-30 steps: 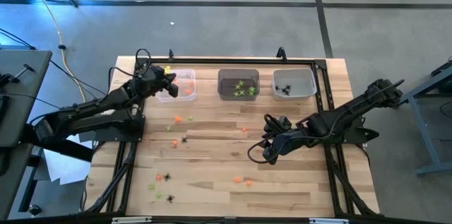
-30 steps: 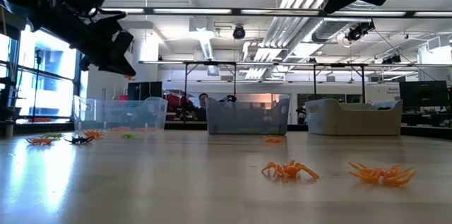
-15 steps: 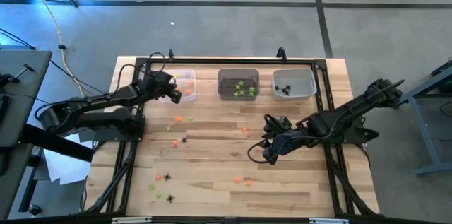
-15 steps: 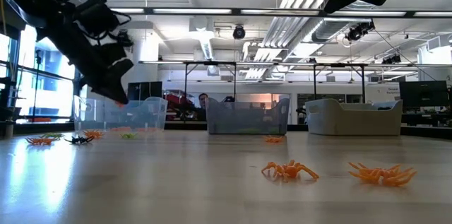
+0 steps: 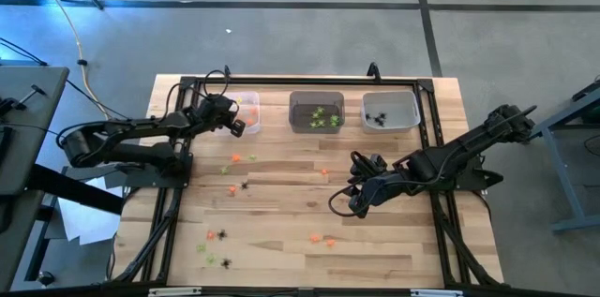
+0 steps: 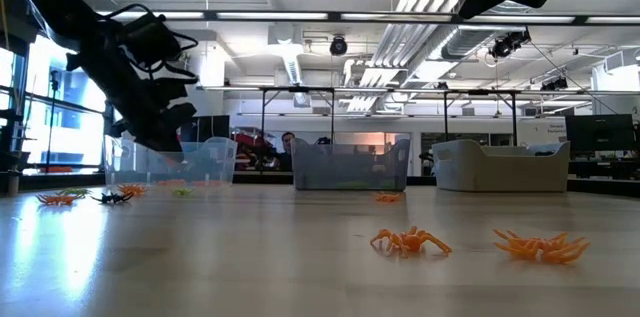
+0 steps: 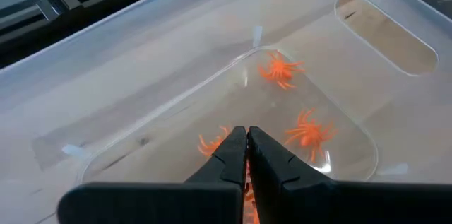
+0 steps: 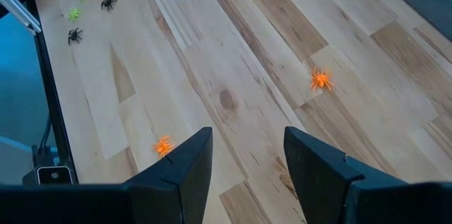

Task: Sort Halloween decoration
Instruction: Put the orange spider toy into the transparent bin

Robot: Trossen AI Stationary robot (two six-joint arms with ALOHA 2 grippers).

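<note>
While closed, left pincer point(image 7: 246, 155) above 3 orange trinkets point(image 7: 308, 133)

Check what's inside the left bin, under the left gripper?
In the left bin, three orange spiders lie on the floor. The shut left gripper hangs over them, covering part of one and whatever lies directly beneath its fingers.

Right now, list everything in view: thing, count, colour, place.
Bins: three, translucent, along the table's far edge: left bin, middle bin, right bin.
Orange spiders: at least three in the left bin; others loose on the table.
Green trinkets: several in the middle bin; a few loose.
Black spiders: some in the right bin; a few loose.
Left gripper: shut, over the left bin.
Right gripper: open, above the table's middle.
</note>
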